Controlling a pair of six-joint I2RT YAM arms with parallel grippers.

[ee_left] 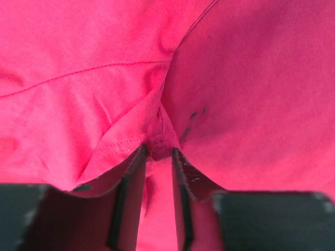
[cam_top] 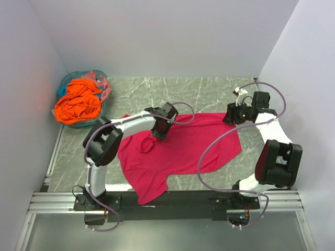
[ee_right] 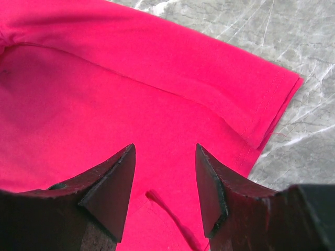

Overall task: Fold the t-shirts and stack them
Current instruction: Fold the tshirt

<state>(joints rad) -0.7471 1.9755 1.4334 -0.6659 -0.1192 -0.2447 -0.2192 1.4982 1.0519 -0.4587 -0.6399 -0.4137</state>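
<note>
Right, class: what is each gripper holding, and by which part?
Left gripper pinches the crimson-pink t-shirt by a bunched fold at a stitched hem. Right gripper is open, holding nothing.

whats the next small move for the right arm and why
Probably lower the right gripper and close on the crimson t-shirt beside its sleeve: it hangs open over the cloth, holding nothing, while the left gripper pinches a fold.

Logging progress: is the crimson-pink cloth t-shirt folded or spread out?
Spread out, unfolded: the crimson-pink cloth t-shirt lies mostly flat across the marble table, a bunch pinched by the left gripper.
</note>
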